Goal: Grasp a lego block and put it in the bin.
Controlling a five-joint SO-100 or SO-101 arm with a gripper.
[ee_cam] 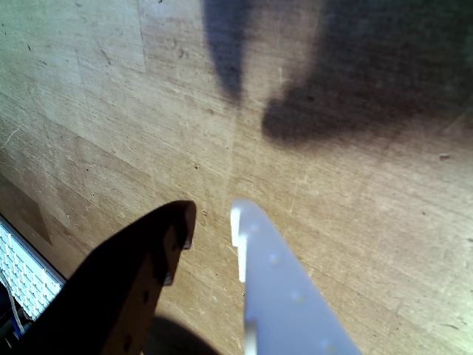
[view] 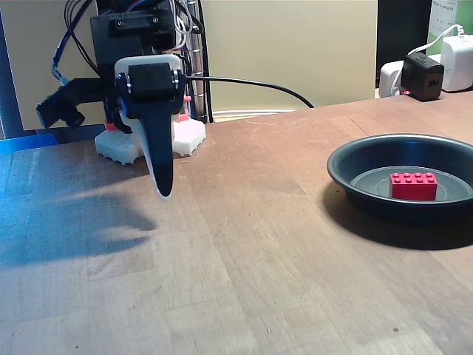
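Bare table [view: 244, 259] between pincer [view: 162, 194] and bin [view: 347, 188], no obstacle

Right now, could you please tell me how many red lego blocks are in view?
1. The small red studded plastic lego block lies inside the shallow round dark metal pan at the right of the fixed view. None seems hidden.

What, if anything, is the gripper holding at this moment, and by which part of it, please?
Nothing is held: the gripper hangs over bare table with nothing between its fingers, and the red lego block lies in the dark pan.
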